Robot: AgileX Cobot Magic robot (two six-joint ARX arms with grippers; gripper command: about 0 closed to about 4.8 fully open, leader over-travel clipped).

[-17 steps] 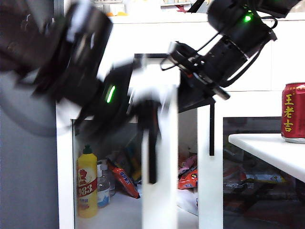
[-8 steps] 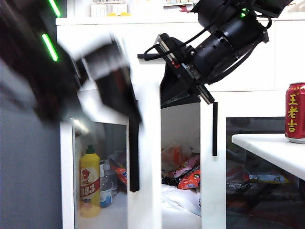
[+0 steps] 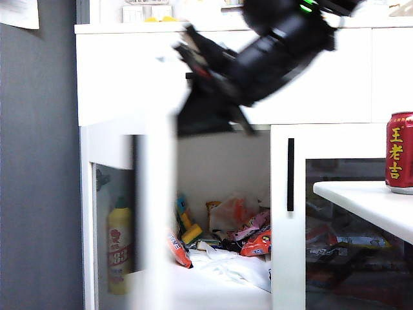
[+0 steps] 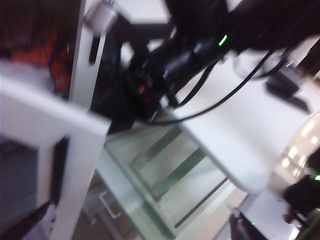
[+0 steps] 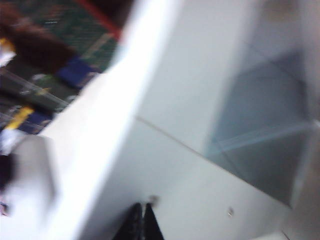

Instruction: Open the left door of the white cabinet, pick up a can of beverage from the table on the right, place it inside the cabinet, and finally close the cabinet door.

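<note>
I see the left door [image 3: 155,213] of the white cabinet [image 3: 129,71] swung open, blurred. My right gripper [image 5: 142,220] has its jaws pressed together, holding nothing, its arm crossing the drawer front at twelve o'clock. My left gripper shows in its own wrist view; its log reads fully apart. The can of beverage [image 3: 399,152] stands upright on the table [image 3: 368,203] at three o'clock.
</note>
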